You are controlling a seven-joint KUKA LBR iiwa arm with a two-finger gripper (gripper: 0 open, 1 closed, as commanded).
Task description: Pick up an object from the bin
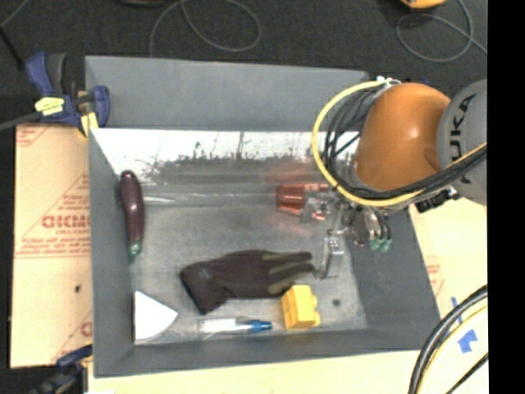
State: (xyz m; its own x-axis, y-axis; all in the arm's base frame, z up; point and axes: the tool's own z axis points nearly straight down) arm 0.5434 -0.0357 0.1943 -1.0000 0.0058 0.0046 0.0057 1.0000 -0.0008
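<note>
My gripper (332,261) hangs under the orange wrist cover at the right side of the bin, its tip just right of the finger ends of a dark brown glove (238,276) that lies flat across the bin floor. A small yellow block (299,307) sits just below and left of the gripper, against the glove's lower edge. A copper-coloured cylinder (289,197) lies up and to the left of the gripper, near the back wall.
A dark maroon handled tool (131,210) lies along the left wall. A white triangular piece (152,314) sits in the front left corner. A clear pen with a blue cap (238,327) lies along the front wall. The arm and its cables cover the bin's right side.
</note>
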